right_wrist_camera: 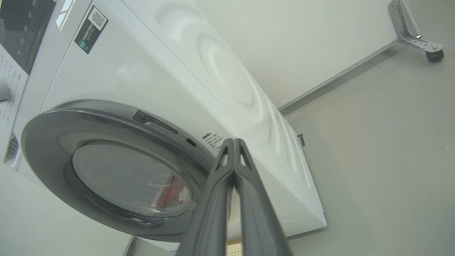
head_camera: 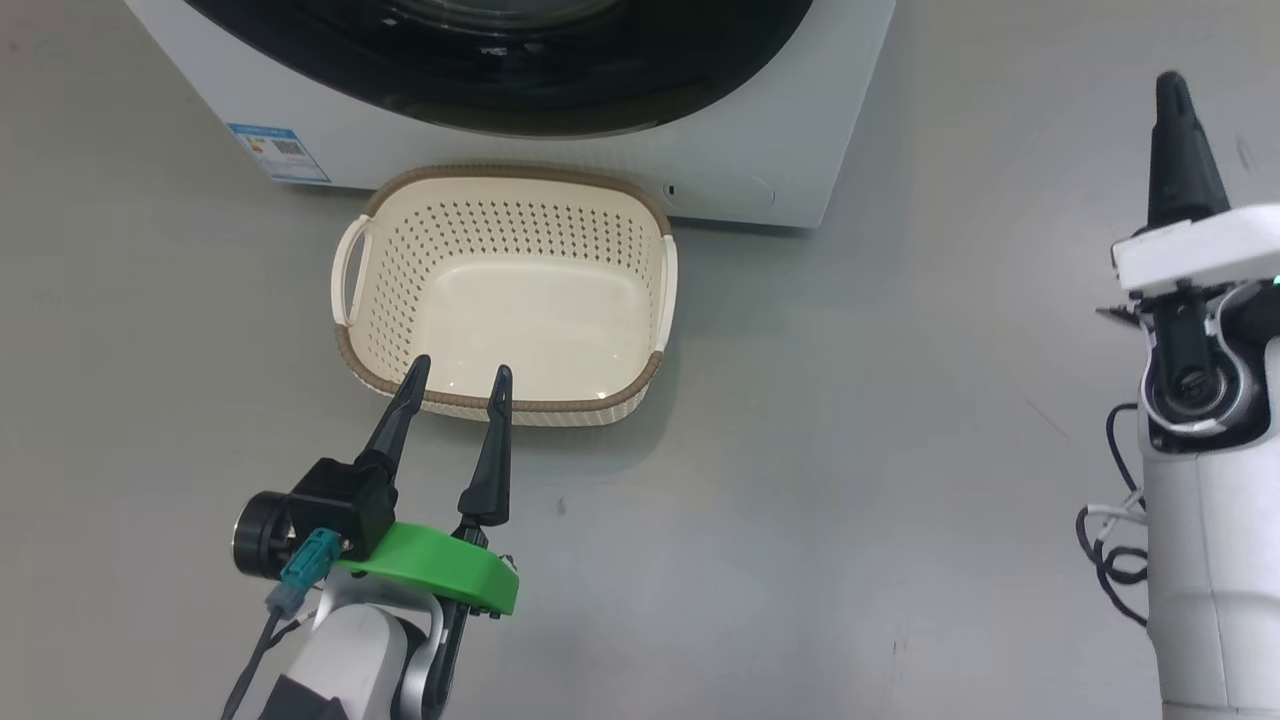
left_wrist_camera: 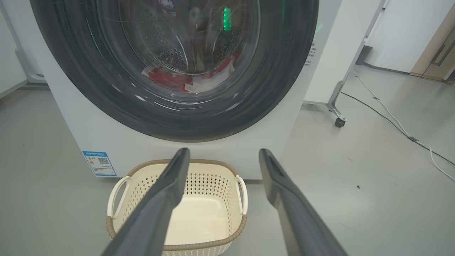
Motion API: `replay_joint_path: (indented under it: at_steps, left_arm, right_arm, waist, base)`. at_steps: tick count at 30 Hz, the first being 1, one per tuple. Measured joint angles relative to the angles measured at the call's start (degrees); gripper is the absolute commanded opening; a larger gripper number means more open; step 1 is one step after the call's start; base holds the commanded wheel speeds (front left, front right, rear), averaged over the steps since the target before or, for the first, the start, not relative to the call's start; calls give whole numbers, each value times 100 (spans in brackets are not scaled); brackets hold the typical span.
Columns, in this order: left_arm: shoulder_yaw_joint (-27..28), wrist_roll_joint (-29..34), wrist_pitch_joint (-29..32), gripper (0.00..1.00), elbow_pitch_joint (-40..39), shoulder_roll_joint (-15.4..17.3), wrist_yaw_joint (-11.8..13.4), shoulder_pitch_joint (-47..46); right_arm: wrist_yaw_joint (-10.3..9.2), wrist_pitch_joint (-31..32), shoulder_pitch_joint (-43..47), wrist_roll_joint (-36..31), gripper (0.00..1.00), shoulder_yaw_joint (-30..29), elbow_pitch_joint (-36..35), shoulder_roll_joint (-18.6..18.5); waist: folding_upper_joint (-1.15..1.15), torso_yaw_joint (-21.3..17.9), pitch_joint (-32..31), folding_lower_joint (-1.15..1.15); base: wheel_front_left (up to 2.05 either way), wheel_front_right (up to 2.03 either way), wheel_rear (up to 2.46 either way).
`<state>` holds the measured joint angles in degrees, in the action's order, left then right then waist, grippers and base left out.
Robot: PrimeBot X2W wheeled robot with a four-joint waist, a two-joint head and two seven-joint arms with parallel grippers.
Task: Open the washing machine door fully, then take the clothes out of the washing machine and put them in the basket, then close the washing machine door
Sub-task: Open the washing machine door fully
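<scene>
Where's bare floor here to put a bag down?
Bare floor lies between the basket and the right gripper, and left of the basket. The basket itself is empty. Crowded: basket close to the washing machine, left gripper over its near rim.

Empty basket (head_camera: 505,300) before washing machine (head_camera: 780,120); left tool (head_camera: 456,385) spread.

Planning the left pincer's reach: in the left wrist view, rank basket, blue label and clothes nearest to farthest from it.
1. basket, just ahead on the floor.
2. blue label, left, on the washing machine front, low down.
3. clothes, higher up, inside the machine.
</scene>
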<state>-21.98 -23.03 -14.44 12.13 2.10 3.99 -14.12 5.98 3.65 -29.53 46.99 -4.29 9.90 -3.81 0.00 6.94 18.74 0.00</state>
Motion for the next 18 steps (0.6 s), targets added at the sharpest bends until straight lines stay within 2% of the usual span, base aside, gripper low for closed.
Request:
replay_joint_path:
  at_steps: [6,15,18]
  left_arm:
    - [-82,-68,0,100,-37,0,32,-185]
    - [-250,-274,0,100,-155,-8,59,-501]
    - [-365,-330,0,100,-156,-12,60,-616]
  right_arm:
    - [-94,472,-679,477,0,-164,-7,-3]
    - [-523,1201,-1889,940,0,-291,143,-64]
    - [-597,1408,-2237,964,0,-283,255,-177]
  waist:
    - [0,138,315,0]
    - [0,404,847,0]
    - [0,502,995,1]
  base:
    - [0,0,0]
    - [0,0,0]
    - [0,0,0]
